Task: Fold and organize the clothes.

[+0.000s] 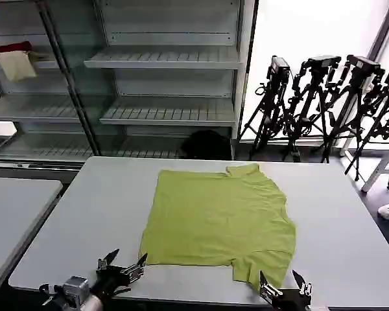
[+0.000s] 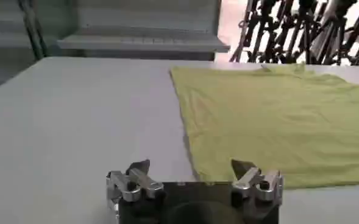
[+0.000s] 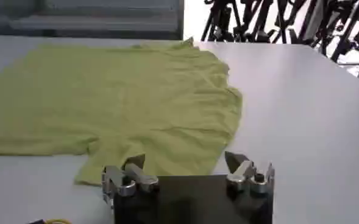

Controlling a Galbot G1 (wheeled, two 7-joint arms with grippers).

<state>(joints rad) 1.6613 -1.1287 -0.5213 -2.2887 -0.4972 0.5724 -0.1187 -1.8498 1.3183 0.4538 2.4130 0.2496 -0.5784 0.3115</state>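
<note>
Shirt (image 1: 220, 220) flat, centre frame on table (image 1: 350, 240), long axis left-right, collar at right edge. Left gripper (image 1: 125, 262) lower left, jaws wide, empty, just off near-left corner. Right gripper (image 1: 282, 282) lower right, jaws wide, empty, at near sleeve; right nearer.

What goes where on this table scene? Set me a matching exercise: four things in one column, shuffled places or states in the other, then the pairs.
Things:
1. T-shirt
2. left gripper
3. right gripper
4. red and cream cloths

Places or states:
A. on a shelf of the rack behind the table
B. open, at the table's near edge by the shirt's near sleeve
C. spread flat on the grey table
D. open, at the table's near edge by the shirt's hem corner

Pairs: 1-C, 2-D, 3-B, 4-A
</note>
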